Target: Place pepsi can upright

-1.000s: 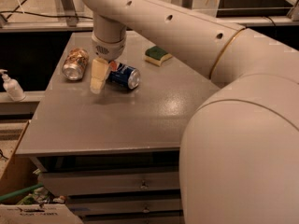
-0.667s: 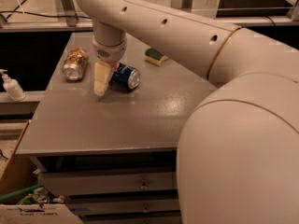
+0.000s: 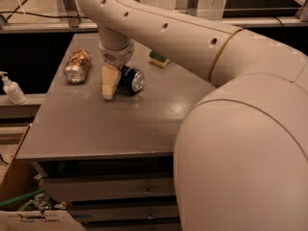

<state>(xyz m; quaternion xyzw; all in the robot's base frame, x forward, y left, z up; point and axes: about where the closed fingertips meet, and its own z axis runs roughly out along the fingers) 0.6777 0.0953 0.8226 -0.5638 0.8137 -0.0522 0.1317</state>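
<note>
The pepsi can (image 3: 131, 79) is dark blue and lies on its side on the grey table (image 3: 96, 124), with its silver end facing front right. My gripper (image 3: 110, 83) hangs down from the cream arm at the can's left side, low over the table top and right against the can. It is open and does not hold the can.
A tan-orange patterned can (image 3: 78, 66) lies on its side to the left of the gripper. A green-and-yellow sponge (image 3: 159, 58) lies behind the pepsi can to the right. A white pump bottle (image 3: 10, 88) stands on a ledge at the left. Drawers sit below the table's front edge.
The gripper has shifted a little to the right and lower, closer against the pepsi can. The cans and the sponge have not moved.
</note>
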